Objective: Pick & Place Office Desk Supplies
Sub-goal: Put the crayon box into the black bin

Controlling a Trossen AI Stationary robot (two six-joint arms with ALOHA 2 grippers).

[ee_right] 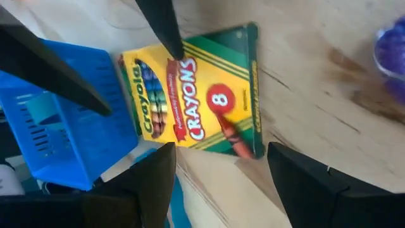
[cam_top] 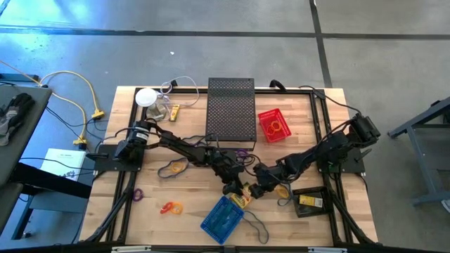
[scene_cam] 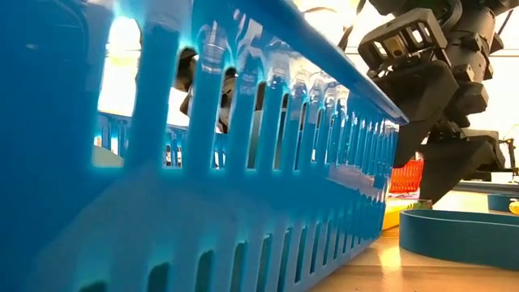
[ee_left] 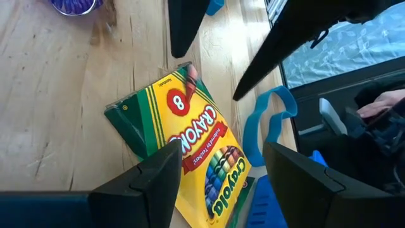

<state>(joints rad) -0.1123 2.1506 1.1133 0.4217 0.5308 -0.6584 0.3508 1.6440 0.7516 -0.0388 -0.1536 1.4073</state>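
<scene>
One crayon box [ee_left: 190, 155], two plastic baskets, one blue [cam_top: 223, 218] and one red [cam_top: 273, 125], one black mesh box [cam_top: 231, 109], three blue band loops [ee_left: 262, 123], and two robot arms over one table [cam_top: 140, 218]

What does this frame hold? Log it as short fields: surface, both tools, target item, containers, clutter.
surface: wooden table
left tool: open, over the crayon box
right tool: open, facing it from the other side of the crayon box
target item: yellow-and-green crayon box, flat on the wood, not gripped
containers: blue basket beside the crayon box; red basket; black mesh box
clutter: blue bands, orange loops
</scene>
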